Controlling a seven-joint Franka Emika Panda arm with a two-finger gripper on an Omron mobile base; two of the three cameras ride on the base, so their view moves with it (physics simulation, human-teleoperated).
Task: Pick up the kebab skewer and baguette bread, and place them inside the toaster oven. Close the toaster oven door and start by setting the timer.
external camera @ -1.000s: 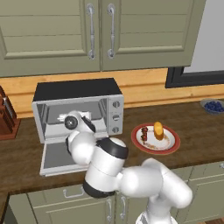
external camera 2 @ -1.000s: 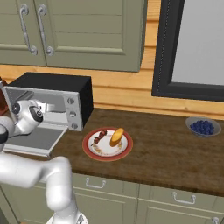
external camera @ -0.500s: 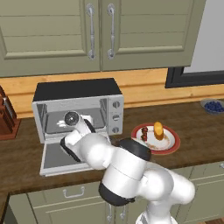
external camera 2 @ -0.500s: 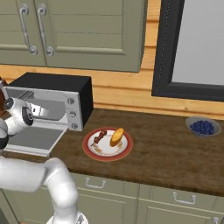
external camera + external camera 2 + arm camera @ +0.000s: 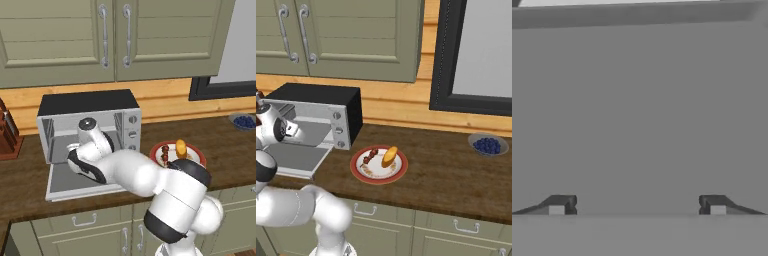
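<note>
Toaster oven brushed grey metal, matt black top; counter dark wood grain; cabinets matt.

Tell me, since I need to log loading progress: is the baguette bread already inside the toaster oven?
No, the baguette bread lies on the plate beside the kebab skewer, outside the toaster oven.

Red-rimmed plate on the wooden counter. Bowl of blueberries far right; knife block far left. Green cabinets above.
</note>
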